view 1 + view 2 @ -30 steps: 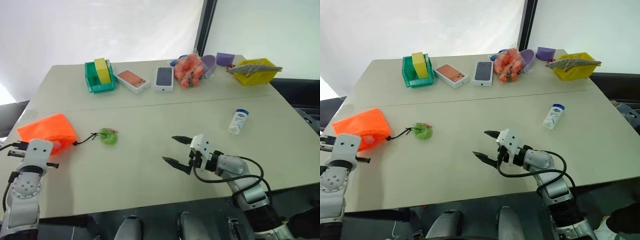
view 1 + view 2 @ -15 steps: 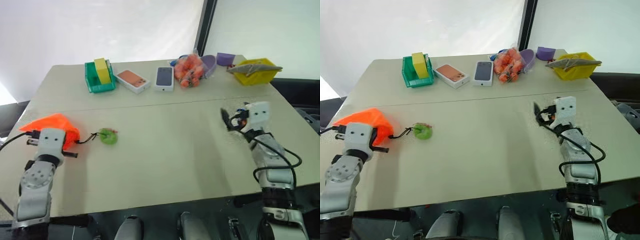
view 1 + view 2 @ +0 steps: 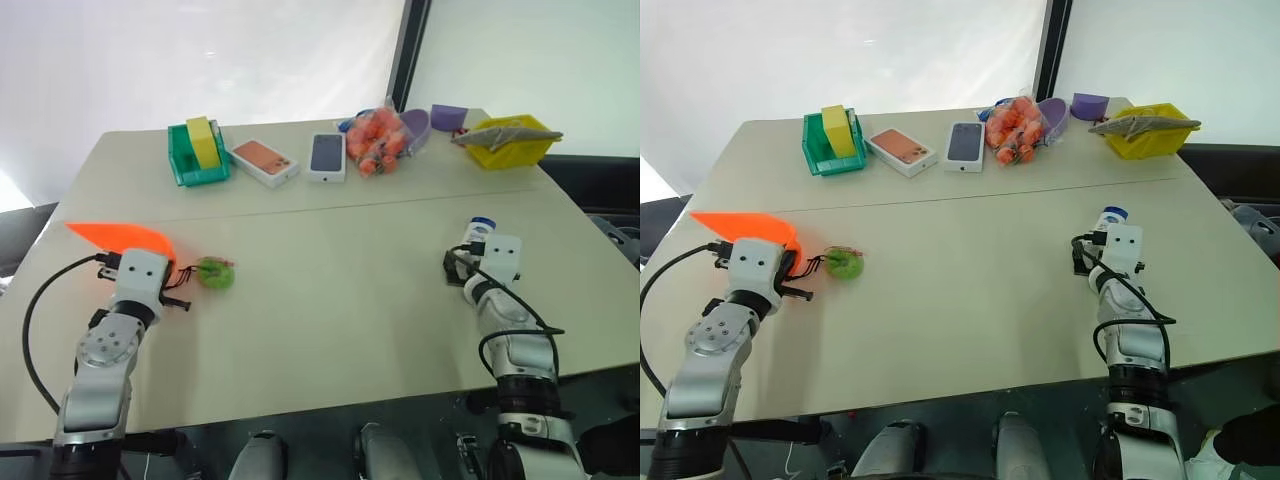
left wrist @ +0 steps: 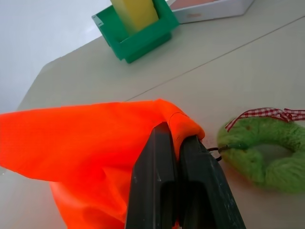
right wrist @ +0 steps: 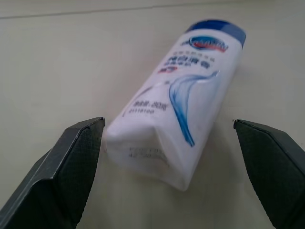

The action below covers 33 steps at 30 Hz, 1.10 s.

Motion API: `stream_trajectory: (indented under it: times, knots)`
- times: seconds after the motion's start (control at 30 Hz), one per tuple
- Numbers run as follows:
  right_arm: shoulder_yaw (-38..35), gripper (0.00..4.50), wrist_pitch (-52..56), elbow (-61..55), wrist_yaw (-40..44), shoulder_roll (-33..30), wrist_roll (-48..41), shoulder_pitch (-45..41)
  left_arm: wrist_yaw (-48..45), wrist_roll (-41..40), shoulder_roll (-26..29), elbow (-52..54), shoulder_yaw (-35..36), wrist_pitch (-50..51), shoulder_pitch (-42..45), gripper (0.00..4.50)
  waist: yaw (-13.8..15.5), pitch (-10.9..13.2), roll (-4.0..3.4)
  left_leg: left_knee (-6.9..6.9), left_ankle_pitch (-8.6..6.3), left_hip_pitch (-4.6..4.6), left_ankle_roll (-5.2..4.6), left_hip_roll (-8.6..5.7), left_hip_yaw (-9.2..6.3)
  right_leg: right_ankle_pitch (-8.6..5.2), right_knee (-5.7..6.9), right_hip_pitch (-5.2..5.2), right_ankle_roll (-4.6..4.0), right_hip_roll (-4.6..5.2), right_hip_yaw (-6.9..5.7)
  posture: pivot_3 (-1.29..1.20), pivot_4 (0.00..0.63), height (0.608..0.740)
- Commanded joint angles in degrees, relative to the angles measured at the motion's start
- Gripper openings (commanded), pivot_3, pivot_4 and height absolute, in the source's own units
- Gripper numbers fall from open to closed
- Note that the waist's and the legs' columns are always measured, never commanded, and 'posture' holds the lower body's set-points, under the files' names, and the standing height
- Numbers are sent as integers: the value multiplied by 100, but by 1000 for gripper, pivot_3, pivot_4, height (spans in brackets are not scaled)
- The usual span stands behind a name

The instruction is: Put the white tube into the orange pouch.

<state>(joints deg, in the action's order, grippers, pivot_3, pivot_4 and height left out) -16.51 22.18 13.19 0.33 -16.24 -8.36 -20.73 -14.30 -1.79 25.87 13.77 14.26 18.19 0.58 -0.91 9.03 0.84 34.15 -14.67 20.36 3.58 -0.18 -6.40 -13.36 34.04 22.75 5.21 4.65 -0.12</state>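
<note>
Now my right gripper [image 5: 169, 143] stands wide around the white tube [image 5: 176, 105] lying on the table [image 3: 330, 290]; light, slippery, I would pinch its flat crimped end, while left gripper [image 4: 176, 157] pinches the orange pouch [image 4: 76, 143].

So the back edge of the beige table [image 3: 330, 300] is where most of the extra stuff sits, lined up in a loose row. Far left there's a green bin [image 3: 198, 157] with a yellow block [image 3: 204, 139] standing upright in it. Just beside that is a white phone box [image 3: 266, 161] with a pinkish-orange phone printed on the lid, angled a bit, then a second phone box [image 3: 328, 156] showing a dark phone. Next comes a clear bag of orange items [image 3: 378, 141], touching a purple scoop-looking thing [image 3: 417, 127]. A small purple bowl [image 3: 449, 116] sits behind it, and at the far right a yellow basket [image 3: 508, 143] has something grey lying across the top.
</note>
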Motion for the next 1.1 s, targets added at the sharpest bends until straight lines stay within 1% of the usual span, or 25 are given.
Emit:
stream_trajectory:
  times: [0.03,0.17,0.27,0.33,0.53,0.77,1.03,1.1]
  knots:
    - [-222,4500,-242,102,-155,19,-92,-220,3,-12,109,243,181,-36,-4,28,-2,0,0,0,0,0,0,0,0,0,0,0,0,-1,0,0,150,740]
    - [-237,4500,-441,255,-116,55,-167,-291,6,-19,155,203,280,-61,-48,28,-5,0,0,0,0,-1,0,0,0,0,0,0,0,-1,0,0,150,740]
    - [-195,3663,-512,277,-103,81,-178,-315,14,-28,158,178,288,-70,-40,0,-6,0,-1,0,0,-1,0,0,0,-2,0,0,3,-1,0,0,150,740]
    - [-138,2697,-564,259,-71,88,-153,-318,20,-40,142,172,283,-72,-20,0,-6,0,-1,0,0,-1,0,0,0,-2,0,0,4,-1,0,0,150,740]
    - [-100,2697,-661,228,-37,109,-139,-329,4,-64,120,149,229,-90,74,0,-7,1,-1,0,0,-1,0,0,0,-2,1,0,3,-1,0,0,150,740]
    - [165,2697,-854,42,191,56,2,-239,-146,-200,119,213,92,-50,286,0,-10,1,-2,0,0,-1,0,0,-1,-1,1,0,3,-1,0,0,150,740]
    - [78,2697,-763,123,128,115,-97,-233,-211,-196,93,237,39,-64,247,0,-12,1,-2,0,0,0,0,0,-1,0,1,0,1,-1,0,0,150,740]
    - [67,2137,-753,136,138,126,-134,-241,-215,-205,91,243,43,-63,255,0,-12,1,-2,0,0,-1,0,0,-1,0,2,0,1,-2,0,0,150,740]
